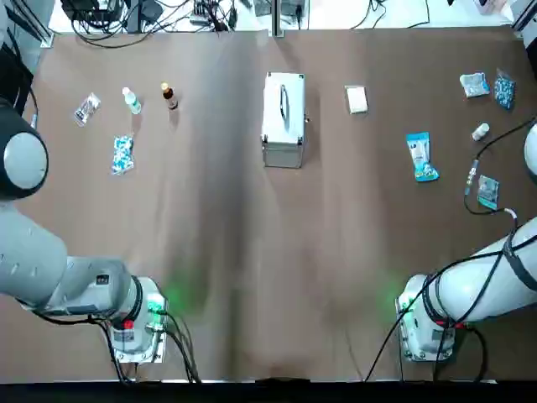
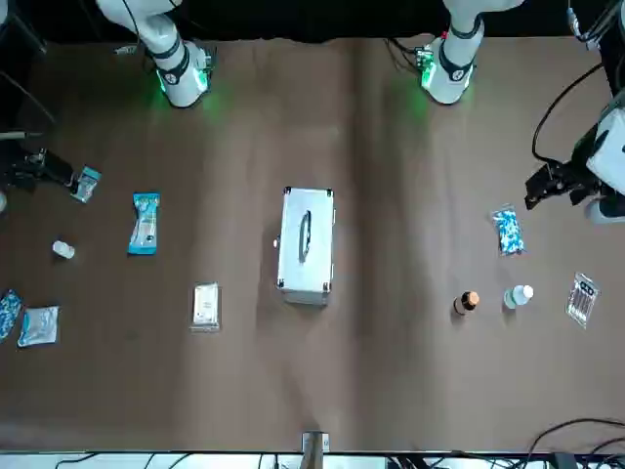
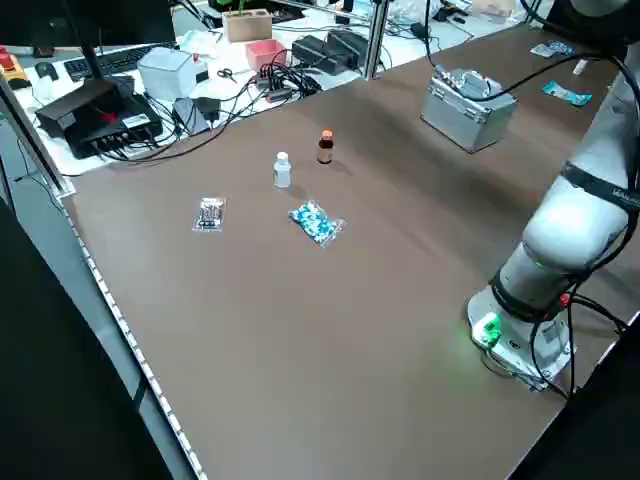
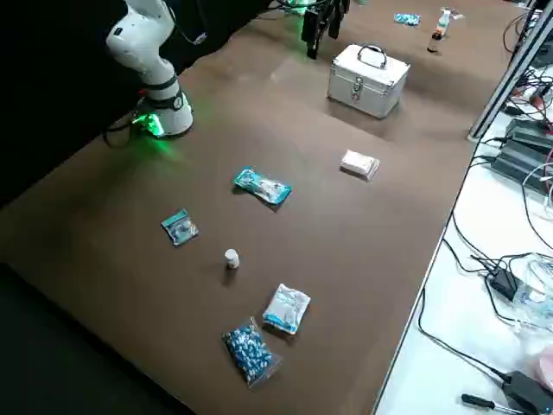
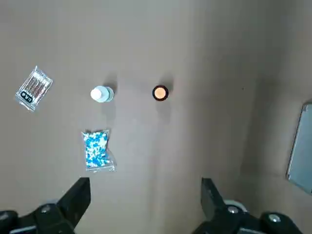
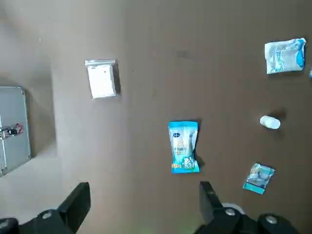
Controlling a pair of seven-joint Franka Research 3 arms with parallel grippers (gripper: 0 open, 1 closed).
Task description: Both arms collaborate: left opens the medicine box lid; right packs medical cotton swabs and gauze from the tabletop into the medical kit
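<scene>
Across the brown table, clocked from the robot's side, the metal case is sitting closed at twelve. The left gripper is hovering at nine, the right gripper at three, both spreading their jaws wide, holding and touching nothing. The swab packet is lying at ten, the gauze at one. Lid-opening is seemingly still pending; next, the left should be reaching for the blue-speckled packet.

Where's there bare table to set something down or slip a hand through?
Between the silver metal case and the blue-speckled packet is bare brown table; so is the middle, nearer the robot. The right side, around the small white bottle, is most crowded.
</scene>
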